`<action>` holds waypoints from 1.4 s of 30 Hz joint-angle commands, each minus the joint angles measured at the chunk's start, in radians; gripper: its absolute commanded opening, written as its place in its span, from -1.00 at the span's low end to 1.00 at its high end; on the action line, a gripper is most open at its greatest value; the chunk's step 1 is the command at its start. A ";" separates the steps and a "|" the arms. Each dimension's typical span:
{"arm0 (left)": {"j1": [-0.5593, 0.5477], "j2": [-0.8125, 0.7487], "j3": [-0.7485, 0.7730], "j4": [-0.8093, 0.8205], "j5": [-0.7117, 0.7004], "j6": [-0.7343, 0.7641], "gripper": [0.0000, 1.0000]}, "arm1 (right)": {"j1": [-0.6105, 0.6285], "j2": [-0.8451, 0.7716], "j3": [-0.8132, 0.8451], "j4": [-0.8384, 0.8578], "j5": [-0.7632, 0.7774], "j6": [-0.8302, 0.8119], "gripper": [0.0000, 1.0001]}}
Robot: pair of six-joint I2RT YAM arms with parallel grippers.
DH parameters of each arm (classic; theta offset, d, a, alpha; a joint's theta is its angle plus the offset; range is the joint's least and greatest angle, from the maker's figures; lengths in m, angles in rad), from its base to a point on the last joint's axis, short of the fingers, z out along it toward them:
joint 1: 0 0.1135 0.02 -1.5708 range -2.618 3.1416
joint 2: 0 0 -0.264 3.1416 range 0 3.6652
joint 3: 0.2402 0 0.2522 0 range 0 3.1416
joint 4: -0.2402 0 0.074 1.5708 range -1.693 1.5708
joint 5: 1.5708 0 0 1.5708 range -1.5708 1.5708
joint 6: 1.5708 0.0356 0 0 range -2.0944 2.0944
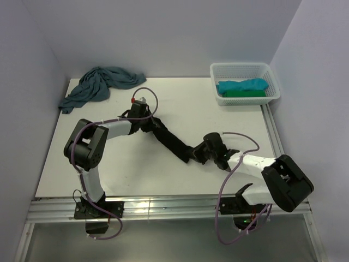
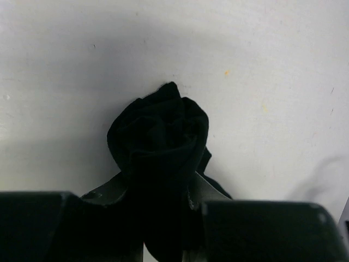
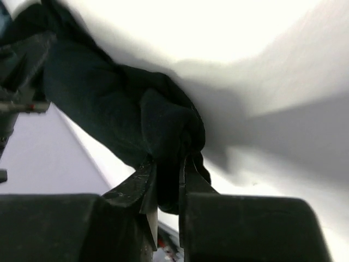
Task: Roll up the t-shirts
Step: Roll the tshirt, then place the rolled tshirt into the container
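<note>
i hold the black t-shirt point(image 1: 170, 141) as a rope over the table point(image 1: 218, 114), left gripper point(image 1: 144, 115) and right gripper point(image 1: 203, 153) each clamped on an end (mid-roll, i judge); next calls for letting go with the left gripper.

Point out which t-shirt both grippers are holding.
The black t-shirt, rolled into a rope mid-table, pinched by the left gripper and the right gripper. The dusty-blue shirt lies crumpled far left; the turquoise shirt and green shirt sit in the basket.
</note>
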 commanded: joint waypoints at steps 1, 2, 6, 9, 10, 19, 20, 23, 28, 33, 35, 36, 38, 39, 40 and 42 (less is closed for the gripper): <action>-0.001 -0.024 -0.038 -0.101 0.034 0.022 -0.75 | -0.135 -0.043 0.103 -0.257 -0.034 -0.258 -1.00; 0.001 -0.035 -0.043 -0.091 0.047 0.017 -0.50 | -0.159 -0.037 0.128 -0.368 -0.042 -0.307 -1.00; 0.013 -0.048 -0.041 -0.076 0.110 0.015 0.19 | -0.230 0.014 0.190 -0.506 -0.089 -0.494 -1.00; 0.051 -0.047 -0.046 -0.053 0.194 0.009 0.40 | -0.278 0.002 0.187 -0.527 -0.155 -0.601 -1.00; 0.088 -0.047 -0.052 -0.038 0.250 0.002 0.42 | -0.299 -0.007 0.184 -0.538 -0.172 -0.618 -1.00; 0.241 -0.013 -0.053 0.045 0.515 0.018 0.44 | -0.397 0.031 0.334 -0.701 -0.178 -0.907 -0.97; 0.247 -0.042 -0.072 0.085 0.525 0.012 0.45 | -0.409 0.052 0.352 -0.722 -0.196 -0.931 -0.96; 0.261 -0.105 -0.170 0.181 0.590 -0.011 0.47 | -0.439 0.143 0.421 -0.759 -0.207 -1.025 -0.95; 0.261 -0.134 -0.236 0.281 0.732 -0.003 0.99 | -0.445 0.212 0.483 -0.770 -0.172 -1.097 -0.92; 0.260 -0.144 -0.244 0.300 0.771 0.000 0.99 | -0.443 0.229 0.472 -0.757 -0.158 -1.096 -0.93; 0.258 -0.124 -0.215 0.220 0.777 0.038 0.99 | -0.443 0.224 0.467 -0.757 -0.155 -1.093 -0.93; 0.257 -0.116 -0.206 0.181 0.766 0.055 0.99 | -0.443 0.220 0.464 -0.756 -0.155 -1.091 -0.93; 0.251 -0.089 -0.189 0.105 0.769 0.096 0.99 | -0.443 0.218 0.464 -0.759 -0.149 -1.088 -0.93; 0.248 -0.081 -0.182 0.097 0.759 0.100 0.99 | -0.443 0.218 0.466 -0.760 -0.149 -1.088 -0.93; 0.243 -0.075 -0.181 0.091 0.754 0.101 0.99 | -0.443 0.217 0.466 -0.762 -0.146 -1.088 -0.93; 0.235 -0.049 -0.164 0.094 0.752 0.097 0.99 | -0.443 0.212 0.470 -0.762 -0.146 -1.085 -0.93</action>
